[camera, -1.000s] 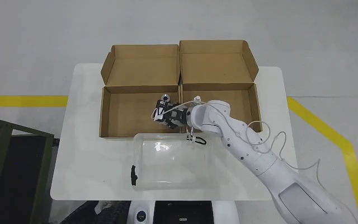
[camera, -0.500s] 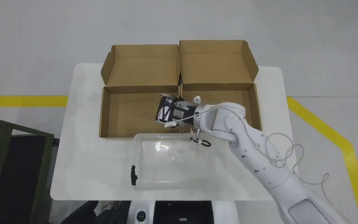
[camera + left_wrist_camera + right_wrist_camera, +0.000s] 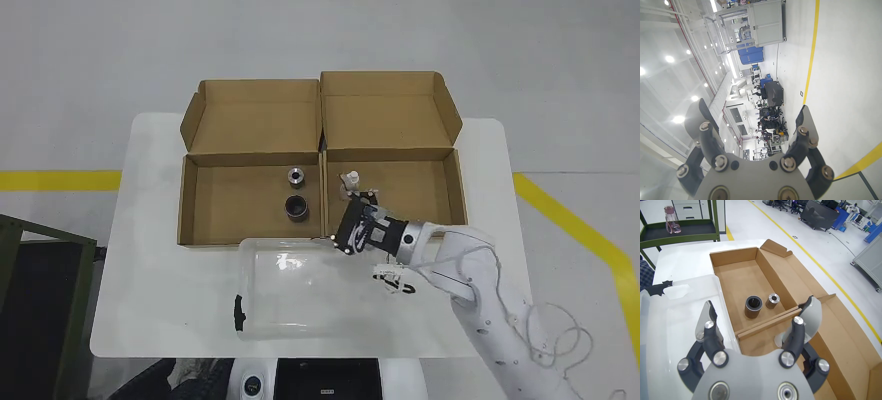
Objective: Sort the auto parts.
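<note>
Just ahead of my right gripper [image 3: 759,303], jaws spread and empty, stand a dark sleeve [image 3: 752,308] and a steel bushing [image 3: 773,301]; beneath it, possibly a white part [image 3: 779,341]

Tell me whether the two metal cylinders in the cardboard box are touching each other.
Apart. The top view shows bare floor of the box between the dark cylinder and the smaller silver cylinder.

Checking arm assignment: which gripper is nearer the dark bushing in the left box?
Right. The right gripper hangs open at the boxes' shared wall, well above the height of the dark bushing. The left gripper points out across the hall, away from the table.
</note>
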Action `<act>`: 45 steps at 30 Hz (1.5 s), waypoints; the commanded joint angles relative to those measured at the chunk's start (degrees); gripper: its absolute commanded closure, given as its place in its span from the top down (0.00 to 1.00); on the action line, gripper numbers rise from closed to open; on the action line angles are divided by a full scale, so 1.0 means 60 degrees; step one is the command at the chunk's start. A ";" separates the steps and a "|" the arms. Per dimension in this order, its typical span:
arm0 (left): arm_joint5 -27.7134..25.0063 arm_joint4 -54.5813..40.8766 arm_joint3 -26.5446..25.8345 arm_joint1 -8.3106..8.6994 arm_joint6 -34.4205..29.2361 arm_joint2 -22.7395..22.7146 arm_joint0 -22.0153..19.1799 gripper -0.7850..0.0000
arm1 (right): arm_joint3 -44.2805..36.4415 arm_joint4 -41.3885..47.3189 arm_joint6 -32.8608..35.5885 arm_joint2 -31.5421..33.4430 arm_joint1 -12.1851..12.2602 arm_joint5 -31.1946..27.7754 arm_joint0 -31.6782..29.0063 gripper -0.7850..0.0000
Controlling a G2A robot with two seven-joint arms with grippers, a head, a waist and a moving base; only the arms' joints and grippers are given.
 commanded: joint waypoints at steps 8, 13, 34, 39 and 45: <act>0.0000 0.0000 0.0000 0.0000 0.0000 0.0000 0.0000 1.00 | -0.0729 -0.0422 -0.1433 0.1863 0.0352 -0.0363 -0.1882 1.00; 0.0000 0.0000 0.0000 0.0000 0.0000 0.0000 0.0000 1.00 | -0.0872 -0.0575 -0.2527 0.2905 0.0495 -0.0398 -0.2847 1.00; 0.0000 0.0000 0.0000 0.0000 0.0000 0.0000 0.0000 1.00 | -0.1139 -0.0964 -0.5448 0.5131 0.0729 0.0090 -0.5138 1.00; 0.0000 0.0000 0.0000 0.0000 0.0000 0.0000 0.0000 1.00 | -0.1138 -0.0962 -0.5450 0.5132 0.0729 0.0093 -0.5139 1.00; 0.0000 0.0000 0.0000 0.0000 0.0000 0.0000 0.0000 1.00 | -0.1138 -0.0964 -0.5448 0.5131 0.0729 0.0090 -0.5138 1.00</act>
